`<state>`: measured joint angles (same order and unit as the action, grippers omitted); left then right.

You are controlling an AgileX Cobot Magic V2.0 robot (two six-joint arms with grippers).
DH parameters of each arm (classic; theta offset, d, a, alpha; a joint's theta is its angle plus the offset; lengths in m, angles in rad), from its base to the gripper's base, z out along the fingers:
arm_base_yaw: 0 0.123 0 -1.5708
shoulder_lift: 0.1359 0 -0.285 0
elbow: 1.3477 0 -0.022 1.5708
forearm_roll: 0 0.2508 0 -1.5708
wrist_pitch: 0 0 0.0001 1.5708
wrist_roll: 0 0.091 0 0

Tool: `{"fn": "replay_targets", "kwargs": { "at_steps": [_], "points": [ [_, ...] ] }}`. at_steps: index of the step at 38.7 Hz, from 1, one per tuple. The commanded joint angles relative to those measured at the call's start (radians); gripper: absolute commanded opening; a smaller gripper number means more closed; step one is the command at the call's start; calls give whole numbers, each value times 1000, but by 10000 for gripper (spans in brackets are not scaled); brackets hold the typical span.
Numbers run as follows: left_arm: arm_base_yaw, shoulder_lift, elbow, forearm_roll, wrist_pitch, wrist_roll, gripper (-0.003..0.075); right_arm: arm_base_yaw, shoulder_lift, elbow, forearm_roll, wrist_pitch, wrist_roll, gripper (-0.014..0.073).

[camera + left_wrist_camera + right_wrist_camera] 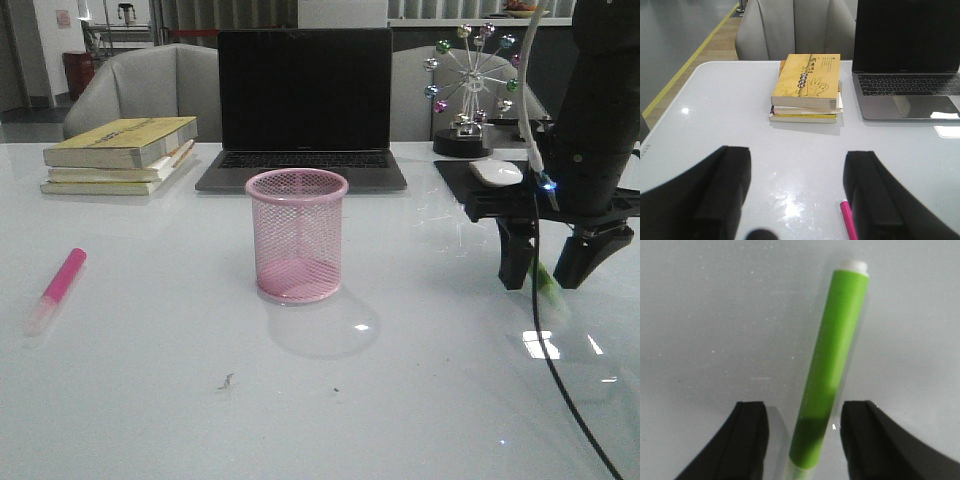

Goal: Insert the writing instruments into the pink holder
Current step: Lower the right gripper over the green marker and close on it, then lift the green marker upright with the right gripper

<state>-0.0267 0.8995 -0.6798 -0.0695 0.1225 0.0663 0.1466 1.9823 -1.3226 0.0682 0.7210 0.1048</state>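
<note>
The pink holder [296, 236] stands upright at the table's middle with nothing inside. The pink marker [57, 289] lies flat at the front left; its end [848, 220] shows beside one finger of my open left gripper [797, 187], which touches nothing. The lime green marker [830, 367] lies flat on the table at the right, partly visible in the front view as a green marker [546, 280]. My right gripper [548, 262] hovers low over it, open, its fingers either side of the marker [802, 432] without touching.
A stack of books [120, 152] sits at the back left, an open laptop [304, 100] behind the holder. A white mouse [495, 172] on a dark pad and a ferris-wheel ornament [472, 85] stand at the back right.
</note>
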Motion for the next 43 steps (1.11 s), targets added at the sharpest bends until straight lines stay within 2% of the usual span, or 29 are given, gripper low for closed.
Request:
{"fn": "replay_targets", "kwargs": {
  "at_steps": [1,12,22,24,27,30,32,38,43],
  "points": [
    [-1,-7,-36,-7,-79,-7,468,-2,-47,-32,-15,-34,-10,388],
    [-1,-7,-36,-7,-79,-7,468,-3,-28,-32,-28,-50,-10,361],
    [-1,-7,-36,-7,-79,-7,468,-3,50,-32,-28,0,-10,358],
    [-1,-7,-36,-7,-79,-7,468,-3,57,-32,-28,-1,-10,323],
    [-1,-7,-36,-7,-79,-7,468,-3,59,-32,-28,-3,-10,199],
    [-1,-7,-36,-7,-79,-7,468,-3,59,-40,-28,-5,-10,38],
    [-1,-7,-36,-7,-79,-7,468,-3,59,-49,-28,-3,-10,64],
    [-1,-7,-36,-7,-79,-7,468,1,35,-103,-16,-9,-10,65],
    [-1,-7,-36,-7,-76,-7,468,17,-30,-130,-11,-86,-10,63]
  ]
}}
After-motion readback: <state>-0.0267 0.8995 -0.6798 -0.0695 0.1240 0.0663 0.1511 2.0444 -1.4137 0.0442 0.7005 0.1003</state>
